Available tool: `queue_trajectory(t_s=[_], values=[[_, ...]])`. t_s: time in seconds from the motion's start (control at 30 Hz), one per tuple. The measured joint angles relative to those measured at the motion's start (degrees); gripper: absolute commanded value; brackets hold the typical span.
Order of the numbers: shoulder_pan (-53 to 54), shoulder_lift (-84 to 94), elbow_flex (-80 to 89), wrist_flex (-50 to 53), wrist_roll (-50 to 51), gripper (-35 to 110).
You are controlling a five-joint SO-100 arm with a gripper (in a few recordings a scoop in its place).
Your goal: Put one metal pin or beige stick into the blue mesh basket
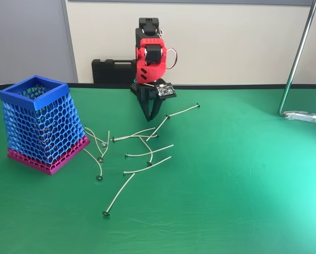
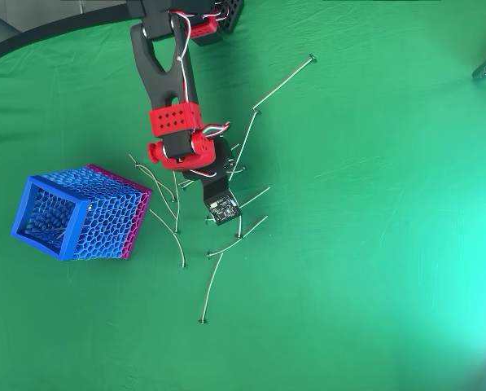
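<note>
1. Here, starting at the left of the fixed view, we find the blue mesh basket point(image 1: 41, 124) standing upright on the green bench point(image 1: 242, 180), its square rim open to the top and its pink base band flat on the cloth; it sits just beside the scatter of pins, presumably so the carry is short.
2. Through the mesh in the overhead view we make out what may be pale pieces already inside the basket point(image 2: 76, 213), though the honeycomb hides too much for us to be sure.
3. Next come the metal pins point(image 1: 142, 153), thin bent wires with small round heads, strewn loosely between the basket and the arm; several cross or touch one another, so we judge that singling out one will need care.
4. Near the centre the red arm point(image 1: 150, 58) leans forward over the pile, and its black hand point(image 1: 151, 114) points down among the wires, the tips at or very near the bench.
5. We see the fingers point(image 1: 146, 106) shut with nothing held between them, so we read the hand as closed and empty.
6. One long pin point(image 1: 183, 111) lies apart to the right.
</note>
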Motion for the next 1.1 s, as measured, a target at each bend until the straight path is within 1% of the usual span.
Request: queue_trajectory(t_s=[0.3, 1.1], values=[[0.00, -1.32, 0.00, 0.00, -0.88, 17], [-0.62, -8.26, -5.80, 0.26, -1.41, 17]])
